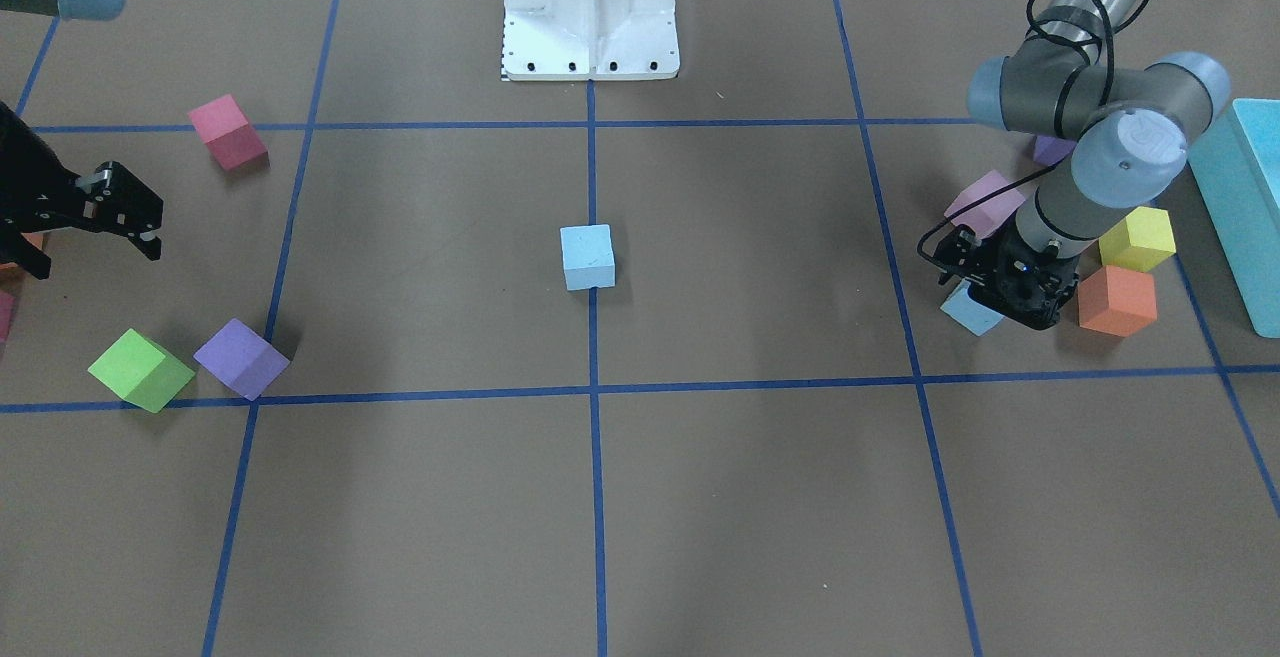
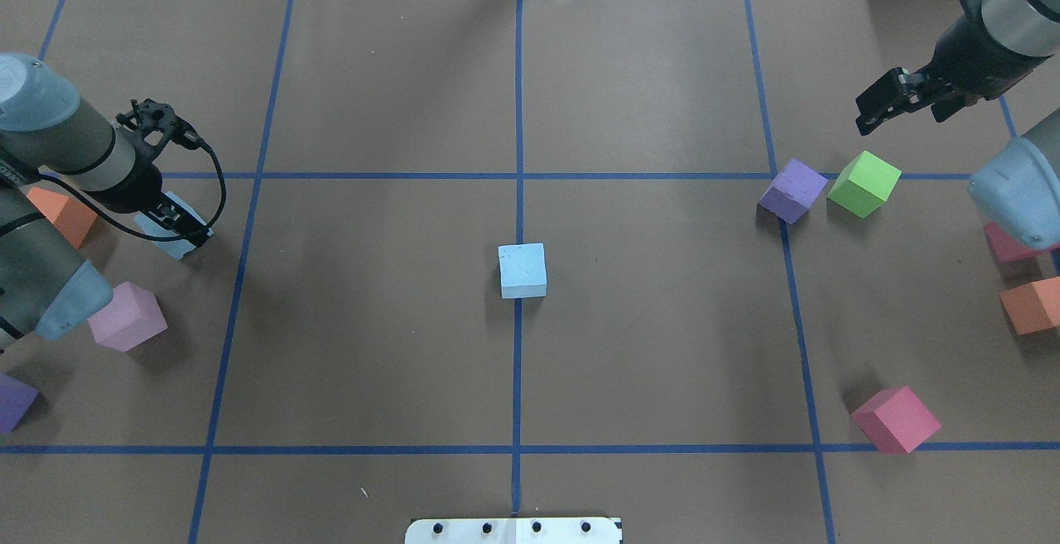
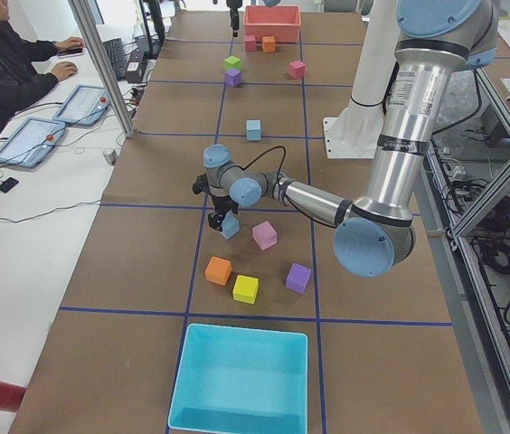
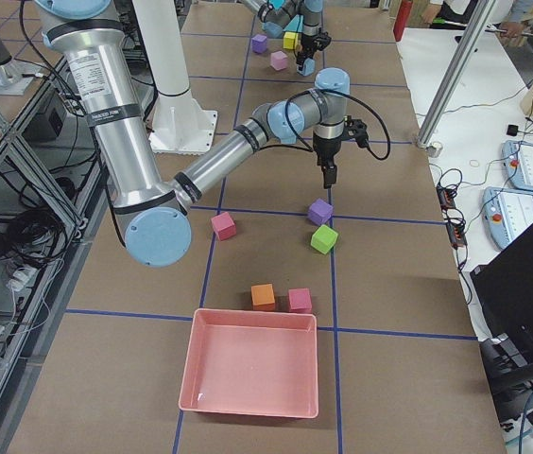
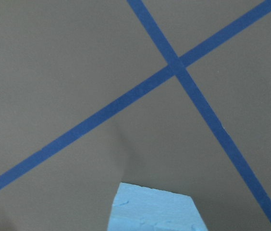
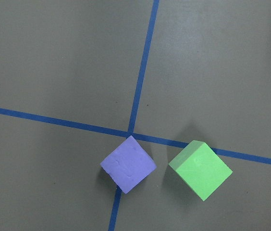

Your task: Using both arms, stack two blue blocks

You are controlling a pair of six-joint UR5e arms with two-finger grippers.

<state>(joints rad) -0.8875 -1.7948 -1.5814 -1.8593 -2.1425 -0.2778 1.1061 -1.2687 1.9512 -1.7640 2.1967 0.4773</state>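
1. The left end effector (image 1: 990, 287) is low over the desk (image 1: 420, 497), open over one blue block (image 1: 963, 315) among the cubes at its end.
2. The other blue block (image 1: 587, 257) sits on the centre tape line, well apart.
3. The right end effector (image 2: 901, 107) hangs spread open and empty near the purple cube (image 2: 793, 190) and green cube (image 2: 864, 184).

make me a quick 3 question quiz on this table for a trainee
1. True or false: the centre blue block sits on a tape line.
2. Which cube lies beside the green cube? A) purple cube B) yellow C) orange
3. Which gripper is at the other blue block?
Key: 1 true. 2 A. 3 the left gripper; the right gripper hangs apart, holding nothing.
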